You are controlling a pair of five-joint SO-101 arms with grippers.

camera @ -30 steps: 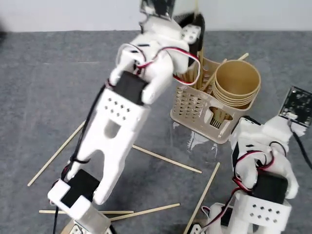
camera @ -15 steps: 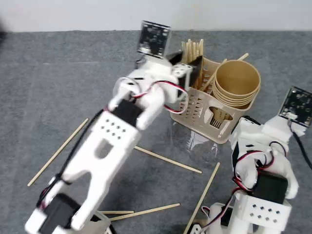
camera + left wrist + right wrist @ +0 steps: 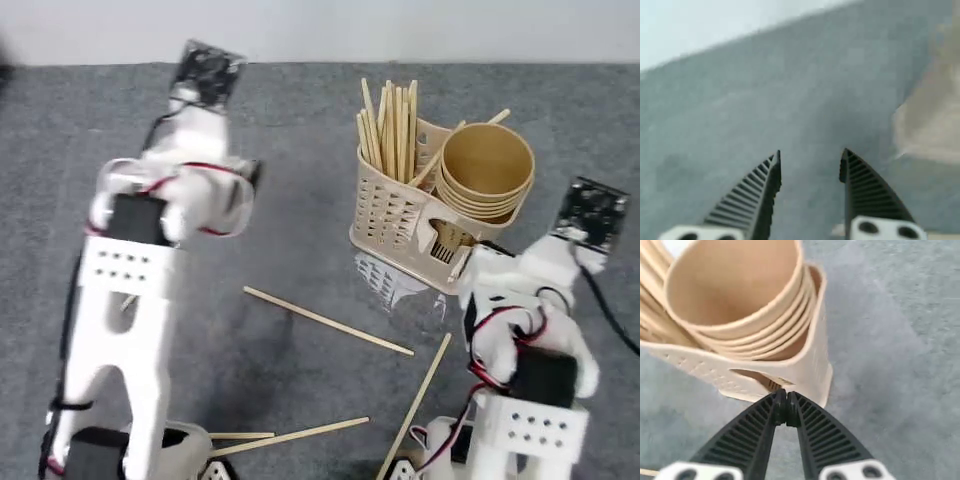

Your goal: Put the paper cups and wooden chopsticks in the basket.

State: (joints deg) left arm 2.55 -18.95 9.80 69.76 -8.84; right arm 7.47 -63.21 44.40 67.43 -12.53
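Swinging clear of the basket was the main change. Over the last second the left arm (image 3: 130, 260) went from leaning over the stick compartment to standing well to the left of it. The left gripper (image 3: 811, 152) was spread apart with nothing between its fingers, only grey table (image 3: 300, 130) beneath.

My read: a drop had just finished and the arm was free for the next pick. Four loose chopsticks (image 3: 328, 320) lay flat on the table near the basket and between the arms, so the stick half of the job wasn't done. A fifth may have sat behind the left arm; I couldn't confirm it.

The bundle of wooden chopsticks (image 3: 392, 115) stood upright in the left compartment of the basket (image 3: 385, 215), no longer covered by the arm. The paper cups (image 3: 488, 170) sat nested in the right compartment, same as before.

The right arm (image 3: 525, 350) had barely shifted. The right gripper (image 3: 785, 407) was pinched closed on nothing, just beside the basket wall below the cups.

No brand, label or readable writing was visible on anything.
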